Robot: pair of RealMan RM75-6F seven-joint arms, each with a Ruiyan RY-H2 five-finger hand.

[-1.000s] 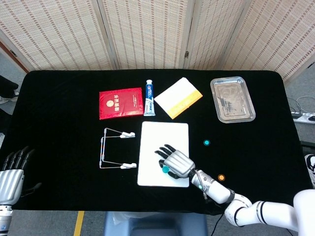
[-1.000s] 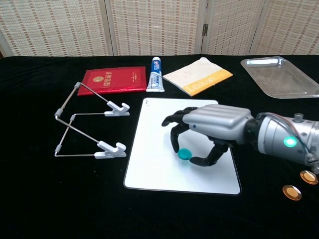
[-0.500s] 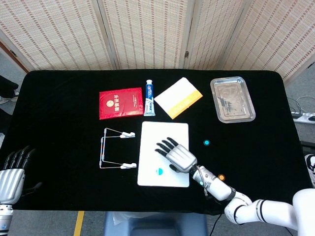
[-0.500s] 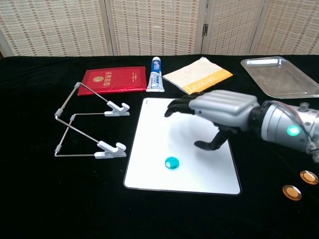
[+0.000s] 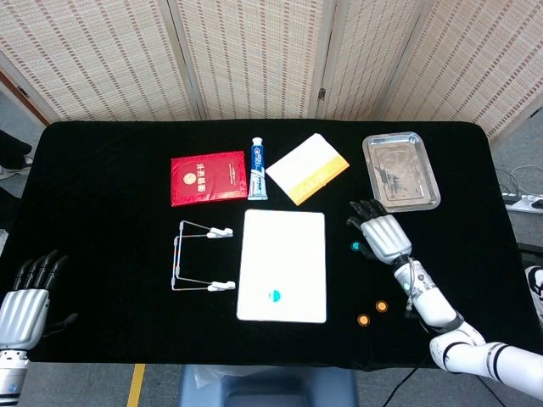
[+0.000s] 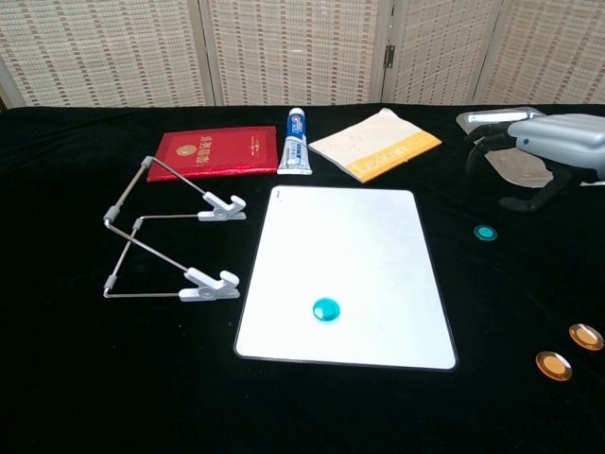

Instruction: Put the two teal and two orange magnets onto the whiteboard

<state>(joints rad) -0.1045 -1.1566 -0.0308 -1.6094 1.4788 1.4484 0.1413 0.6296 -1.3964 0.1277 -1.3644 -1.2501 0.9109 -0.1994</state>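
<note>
Black-clothed table (image 5: pixel 102 170) before woven folding screens (image 5: pixel 254 51). White whiteboard (image 5: pixel 283 246) flat at centre front. One teal magnet (image 5: pixel 275 296) on the board near its front edge; second teal magnet (image 5: pixel 356 247) on the cloth right of the board, just beside the right robot hand (image 5: pixel 380 235). Two orange magnets (image 5: pixel 364 320) (image 5: pixel 382 306) on the cloth near the front right, apart from the board. Right robot hand raised over the cloth above the second teal magnet, fingers spread and curved downward, holding nothing; contact with the magnet not determinable. Left robot hand (image 5: pixel 25 301) at the front left edge, fingers extended and apart, empty. Also noted: red booklet (image 5: pixel 209 177), toothpaste tube (image 5: pixel 257 169), yellow-edged notepad (image 5: pixel 306 168), metal tray (image 5: pixel 400 170), wire clip stand (image 5: pixel 197 255) left of the board.
</note>
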